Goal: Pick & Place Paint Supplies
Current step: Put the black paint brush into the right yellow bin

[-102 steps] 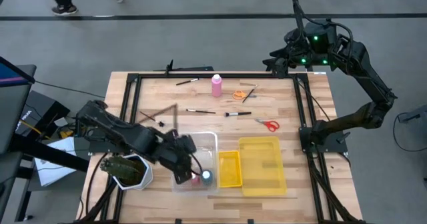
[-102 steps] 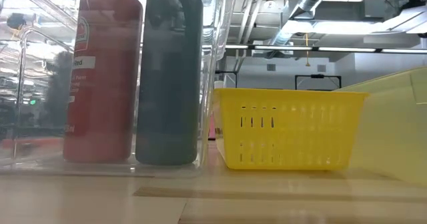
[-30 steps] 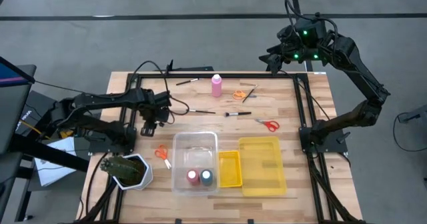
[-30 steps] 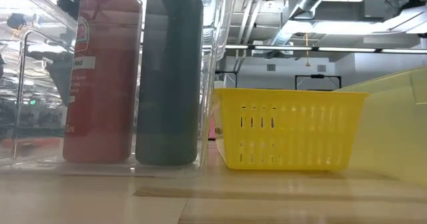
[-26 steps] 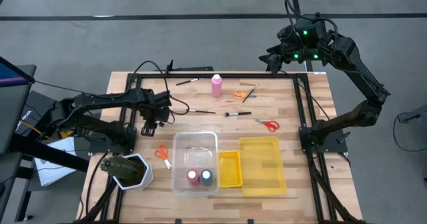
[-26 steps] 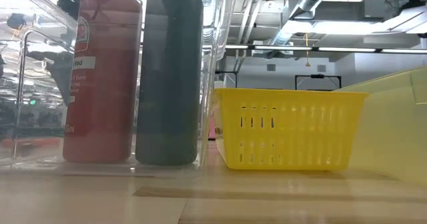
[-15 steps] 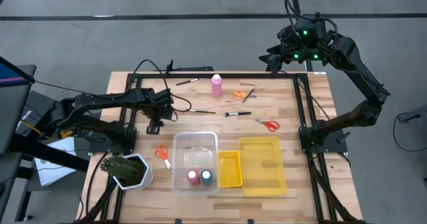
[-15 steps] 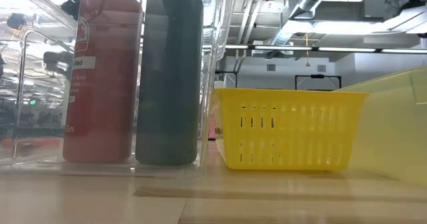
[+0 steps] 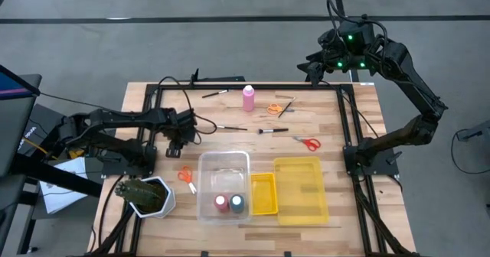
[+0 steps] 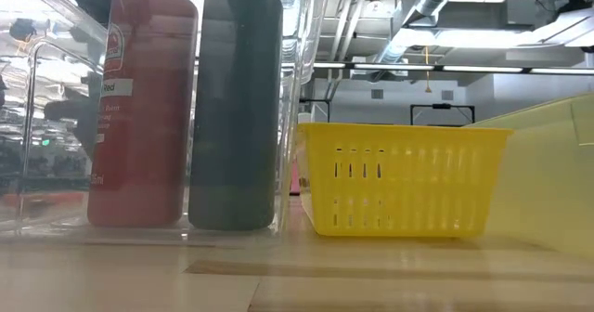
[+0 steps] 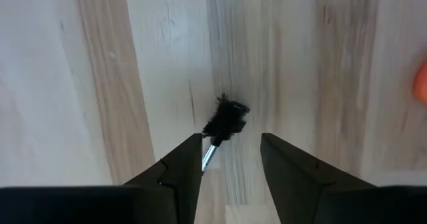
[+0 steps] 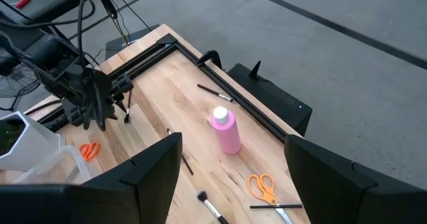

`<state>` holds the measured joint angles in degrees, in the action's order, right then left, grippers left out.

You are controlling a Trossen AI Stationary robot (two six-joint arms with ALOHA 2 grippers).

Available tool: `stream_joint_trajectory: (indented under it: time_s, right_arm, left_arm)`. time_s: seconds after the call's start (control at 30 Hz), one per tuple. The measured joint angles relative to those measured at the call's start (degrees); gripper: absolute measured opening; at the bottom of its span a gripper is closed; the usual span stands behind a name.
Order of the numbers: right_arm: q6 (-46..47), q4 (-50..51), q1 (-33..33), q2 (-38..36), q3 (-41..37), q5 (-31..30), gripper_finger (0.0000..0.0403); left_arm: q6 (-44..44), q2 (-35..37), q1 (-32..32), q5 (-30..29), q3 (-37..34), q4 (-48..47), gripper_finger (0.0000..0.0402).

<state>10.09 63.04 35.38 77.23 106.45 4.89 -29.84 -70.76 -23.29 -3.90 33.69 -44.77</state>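
My left gripper [image 11: 230, 151] [image 9: 178, 138] is open and points down at the table's left part. Its fingers stand on either side of a dark paintbrush; the bristle head [image 11: 225, 117] lies on the wood between them. Whether a finger touches the brush, I cannot tell. My right gripper [image 12: 233, 144] [image 9: 318, 64] is open and waits high over the far right corner. A pink bottle [image 9: 249, 98] stands near the far edge. Red [image 9: 221, 203] and dark blue [image 9: 237, 203] bottles stand in the clear bin [image 9: 223, 161]. Other brushes [image 9: 230, 127] [image 9: 273, 131] [image 9: 215, 93] lie on the table.
Orange scissors [image 9: 186, 176] lie left of the clear bin, another orange pair [image 9: 273, 108] sits near the pink bottle, and red scissors [image 9: 308, 142] lie to the right. Two yellow bins [image 9: 262, 193] [image 9: 301, 188] sit at the near edge. A plant pot [image 9: 143, 196] stands at the near left.
My left gripper has come down toward the table over the brush, with a large shift toward the far side and slightly left. The brush and the other supplies have stayed put.
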Motion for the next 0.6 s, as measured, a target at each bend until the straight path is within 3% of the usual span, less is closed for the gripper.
stream_joint_trajectory:
  time_s: [0.6]
  right_arm:
    - [0.3, 0.9, 0.0, 0.0, 0.0, 0.0, 0.0260]
  left_arm:
    - [-0.4, 0.1, 0.0, 0.2, -6.2, 8.0, 0.0145]
